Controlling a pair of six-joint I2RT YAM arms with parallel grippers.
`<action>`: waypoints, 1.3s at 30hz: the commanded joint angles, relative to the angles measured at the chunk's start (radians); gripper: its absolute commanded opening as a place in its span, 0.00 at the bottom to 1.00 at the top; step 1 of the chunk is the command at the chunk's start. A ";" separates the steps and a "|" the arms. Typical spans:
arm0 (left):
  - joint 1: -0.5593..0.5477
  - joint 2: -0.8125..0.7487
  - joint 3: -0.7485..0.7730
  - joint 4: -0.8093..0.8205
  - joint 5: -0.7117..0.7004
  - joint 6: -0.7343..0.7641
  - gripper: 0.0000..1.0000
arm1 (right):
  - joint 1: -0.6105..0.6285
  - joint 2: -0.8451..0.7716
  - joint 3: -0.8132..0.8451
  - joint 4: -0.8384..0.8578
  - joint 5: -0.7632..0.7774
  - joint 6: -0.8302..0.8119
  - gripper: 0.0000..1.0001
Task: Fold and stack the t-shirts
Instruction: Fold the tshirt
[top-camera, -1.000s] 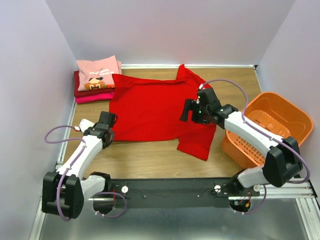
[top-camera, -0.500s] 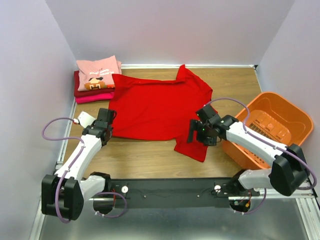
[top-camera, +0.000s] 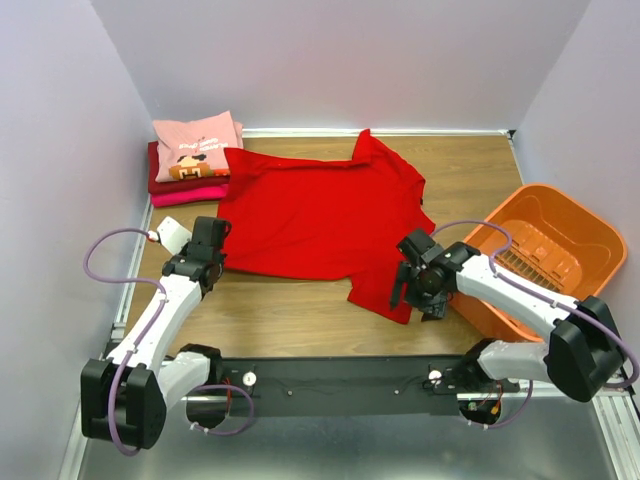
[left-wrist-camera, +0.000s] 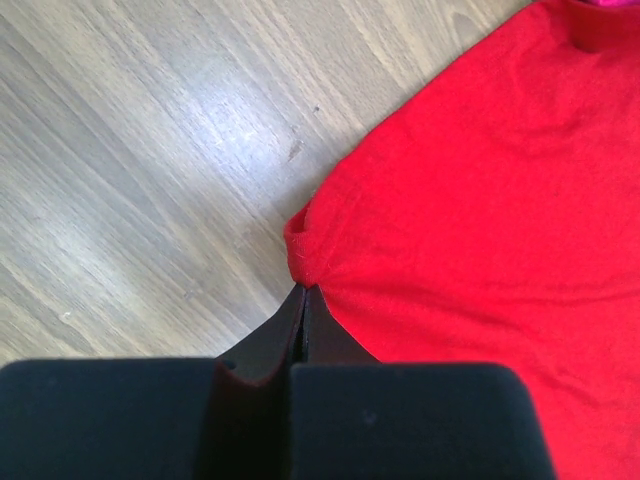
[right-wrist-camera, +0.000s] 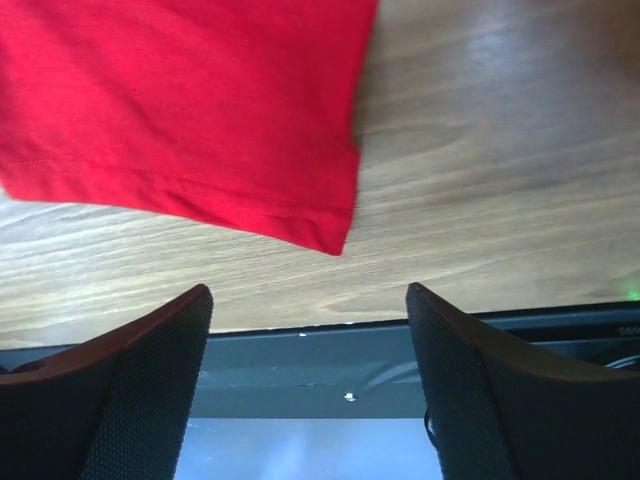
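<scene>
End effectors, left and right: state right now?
Left end effector: shut, pinching the red t-shirt at its edge.
Right end effector: open, holding nothing, over that shirt's corner.

plain red t-shirt (top-camera: 320, 215), orange basket (top-camera: 565, 215)

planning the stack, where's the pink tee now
Top view: the pink tee tops the folded pile in the far left corner, beside the spread red t-shirt.

The pink t-shirt (top-camera: 200, 135) bears unreadable lettering.
</scene>
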 joint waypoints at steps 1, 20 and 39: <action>-0.005 -0.026 -0.028 0.020 -0.023 0.026 0.00 | 0.007 0.022 -0.032 -0.016 0.024 0.052 0.81; -0.003 -0.026 -0.030 0.027 -0.008 0.024 0.00 | 0.007 0.172 -0.063 0.124 0.067 0.016 0.48; -0.005 -0.068 -0.030 -0.029 -0.039 0.009 0.00 | 0.007 0.174 -0.022 0.057 0.005 -0.014 0.00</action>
